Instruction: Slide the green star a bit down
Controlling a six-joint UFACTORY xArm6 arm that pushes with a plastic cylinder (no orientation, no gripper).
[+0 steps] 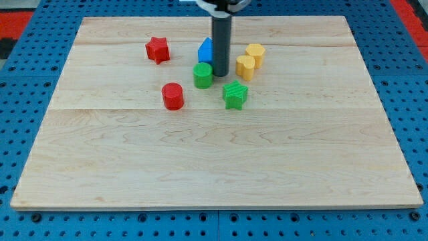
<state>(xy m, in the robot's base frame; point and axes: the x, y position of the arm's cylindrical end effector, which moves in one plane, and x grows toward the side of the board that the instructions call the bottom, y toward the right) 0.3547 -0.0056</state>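
The green star (235, 95) lies on the wooden board (214, 154), a little right of the middle and in the upper half. My tip (221, 74) rests on the board just above and to the left of the star, a short gap apart. It stands right beside a green cylinder (203, 75) on its left. The dark rod rises from the tip to the view's top and partly hides a blue block (205, 49) behind it.
Two yellow blocks (245, 67) (255, 53) sit just right of the rod, above the star. A red cylinder (172, 96) lies left of the star. A red star (157, 49) lies at the upper left. A blue pegboard (27, 60) surrounds the board.
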